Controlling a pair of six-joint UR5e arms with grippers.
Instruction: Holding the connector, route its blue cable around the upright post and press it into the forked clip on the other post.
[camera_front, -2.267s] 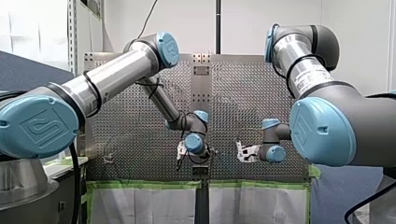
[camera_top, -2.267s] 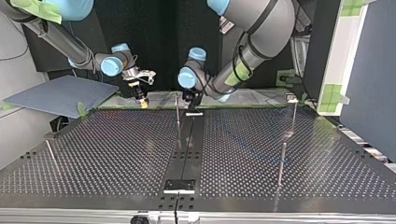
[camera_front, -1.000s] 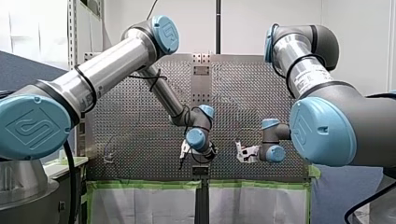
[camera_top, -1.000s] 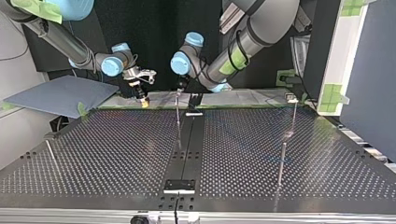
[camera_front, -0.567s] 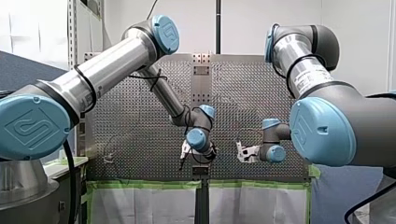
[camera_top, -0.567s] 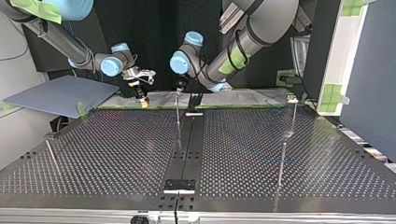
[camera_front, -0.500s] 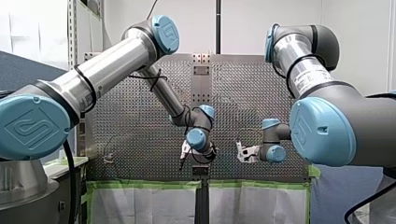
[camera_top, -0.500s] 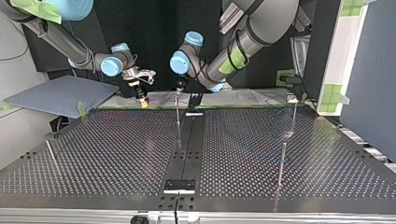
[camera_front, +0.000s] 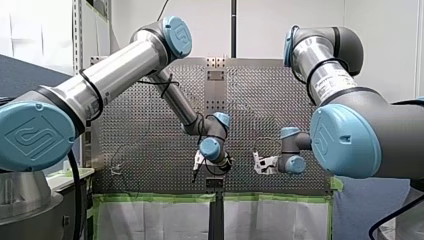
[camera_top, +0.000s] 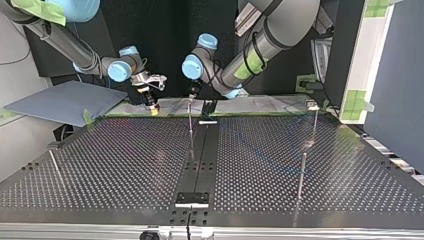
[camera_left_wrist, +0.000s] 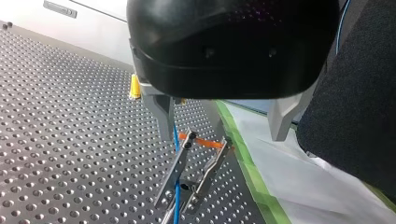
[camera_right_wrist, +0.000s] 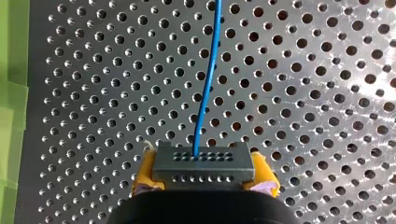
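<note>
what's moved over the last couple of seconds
My left gripper swung toward the top view's left, off the centre strip to the forked clip, and now straddles it with fingers open. My right gripper stayed put, shut on the connector with its blue cable.

White wall (camera_front: 280, 25), metal shelving upright (camera_front: 76, 45), green-taped white sheeting (camera_front: 155, 220), black backdrop (camera_top: 165, 30)

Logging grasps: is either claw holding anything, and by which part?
My right claw grips the connector by its sides, between the yellow pads; the blue cable leaves its face. My left claw is open, empty.
</note>
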